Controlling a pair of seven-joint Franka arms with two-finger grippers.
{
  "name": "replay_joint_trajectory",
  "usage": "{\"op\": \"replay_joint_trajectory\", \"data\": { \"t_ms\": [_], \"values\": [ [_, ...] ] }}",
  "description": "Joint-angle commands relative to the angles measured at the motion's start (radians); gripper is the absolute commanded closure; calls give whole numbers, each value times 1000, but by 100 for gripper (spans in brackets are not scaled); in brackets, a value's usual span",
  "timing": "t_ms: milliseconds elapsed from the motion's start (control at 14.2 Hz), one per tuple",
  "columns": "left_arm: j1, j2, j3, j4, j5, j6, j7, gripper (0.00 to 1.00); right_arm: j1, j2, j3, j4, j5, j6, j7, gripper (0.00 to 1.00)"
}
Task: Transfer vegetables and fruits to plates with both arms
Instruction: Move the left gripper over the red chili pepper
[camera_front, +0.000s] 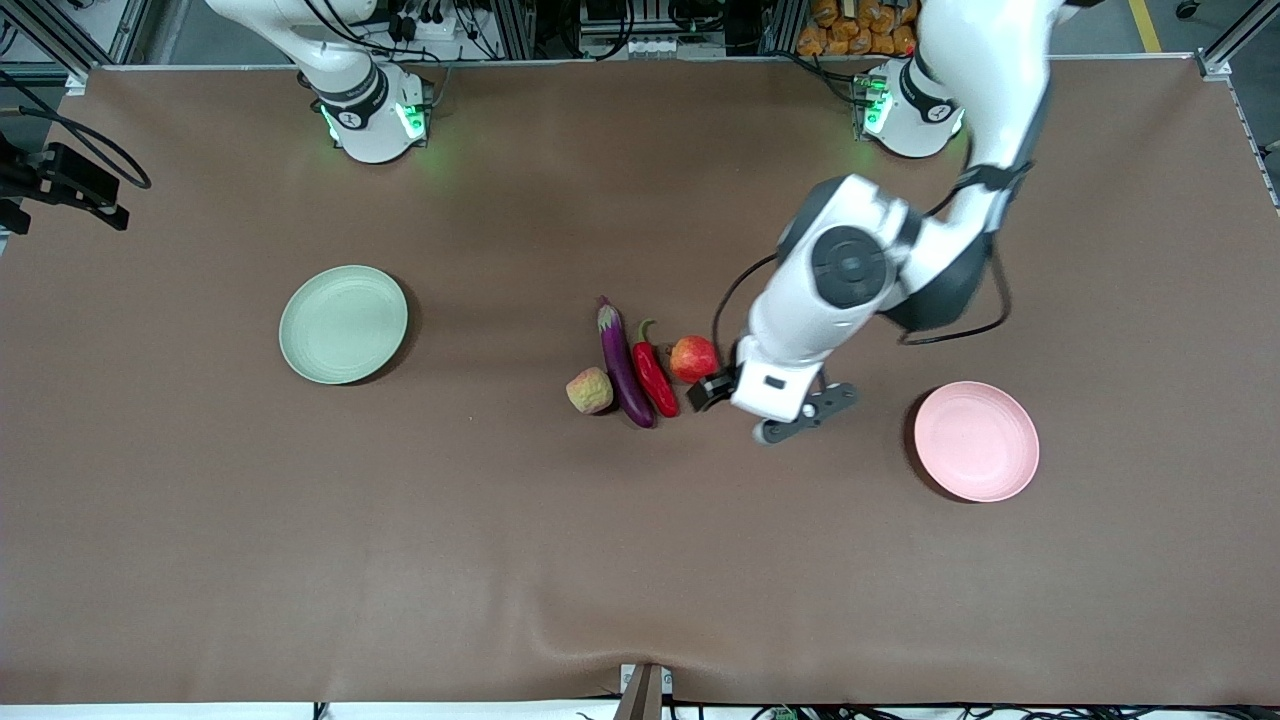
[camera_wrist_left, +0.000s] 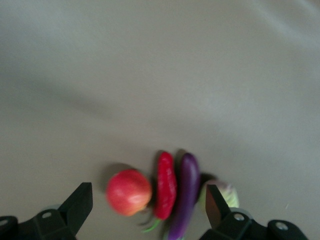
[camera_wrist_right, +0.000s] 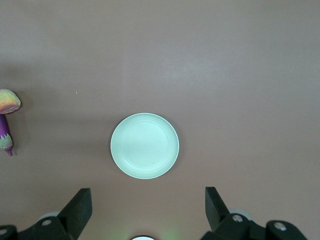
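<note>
The purple eggplant (camera_front: 624, 368), red chili (camera_front: 654, 378), red apple (camera_front: 694, 358) and yellowish-pink peach (camera_front: 590, 390) lie side by side at mid-table. My left gripper (camera_front: 712, 388) is open and empty, well above the table beside the apple, toward the pink plate (camera_front: 976, 441). In the left wrist view the apple (camera_wrist_left: 129, 192), chili (camera_wrist_left: 166, 186), eggplant (camera_wrist_left: 186, 195) and peach (camera_wrist_left: 227, 194) lie between and ahead of the left gripper (camera_wrist_left: 147, 210). My right gripper (camera_wrist_right: 147, 210) is open and empty, high over the table by the green plate (camera_wrist_right: 144, 145) (camera_front: 343, 323); it is at the left edge of the front view.
The arm bases (camera_front: 375, 115) (camera_front: 910, 110) stand at the table's edge farthest from the front camera. A black camera mount with cables (camera_front: 70, 180) sits at the right arm's end. The left arm's elbow (camera_front: 850, 265) hangs over the table.
</note>
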Motion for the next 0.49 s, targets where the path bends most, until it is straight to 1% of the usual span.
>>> {"op": "replay_joint_trajectory", "data": {
  "t_ms": [0,71,283,353,424],
  "values": [
    [-49,104,11,43,105,75,-256,0,-18,8,15,23,-4,-19,10,0],
    [-57,138,11,43,148,115,-342,0,-18,8,15,23,-4,-23,10,0],
    [-91,219,22,45,199,229,-499,0,-18,8,15,21,-4,-23,10,0],
    [-117,239,43,46,204,241,-530,0,-19,8,15,21,-4,-28,10,0],
    [-153,253,81,46,204,252,-556,0,-21,8,15,21,-4,-29,10,0]
  ]
}}
